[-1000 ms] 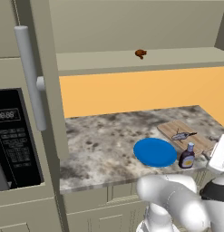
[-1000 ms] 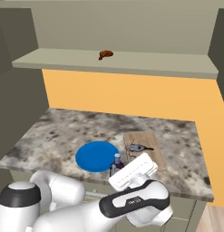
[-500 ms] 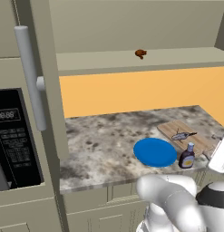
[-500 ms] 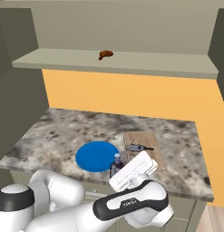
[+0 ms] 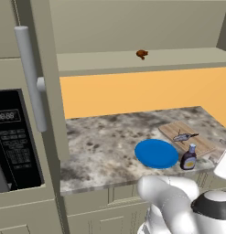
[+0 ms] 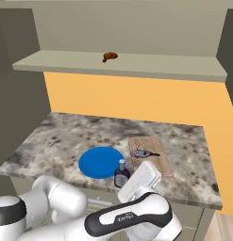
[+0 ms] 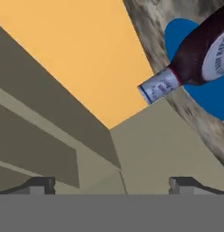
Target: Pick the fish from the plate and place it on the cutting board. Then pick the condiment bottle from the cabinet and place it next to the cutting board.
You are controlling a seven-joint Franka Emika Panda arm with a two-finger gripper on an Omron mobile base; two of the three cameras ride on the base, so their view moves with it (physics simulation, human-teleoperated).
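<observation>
Two dark fingertips [image 7: 41, 183] stand far apart at the bottom of the hand view, so the gripper [image 7: 112, 183] is wide open with nothing between its jaws. Past them that view shows the bottle [image 7: 195, 59], rolled sideways in the frame, its pale cap toward the orange wall and its dark body over the blue plate [image 7: 208, 97]. In the base views the bottle [image 5: 189, 158] stands upright on the counter [image 5: 105, 146], near its front edge, just beside the plate [image 5: 155, 153] and close to the near corner of the board [image 5: 187, 137]; whether it touches either I cannot tell. The fish [image 5: 183, 136] lies on the board, roughly at its middle, tail pointing away from the plate. From the right the same layout shows: plate [image 6: 100, 161] on the left, bottle [image 6: 121, 174] in front between plate and board [image 6: 151, 155], fish [image 6: 142, 153] on the wood. A small brown lump [image 6: 109, 57] sits on the cabinet [image 6: 137, 63] shelf above the orange wall [image 6: 137, 101]. A tall unit [image 5: 23, 114] with a grey bar handle stands left of the counter.
</observation>
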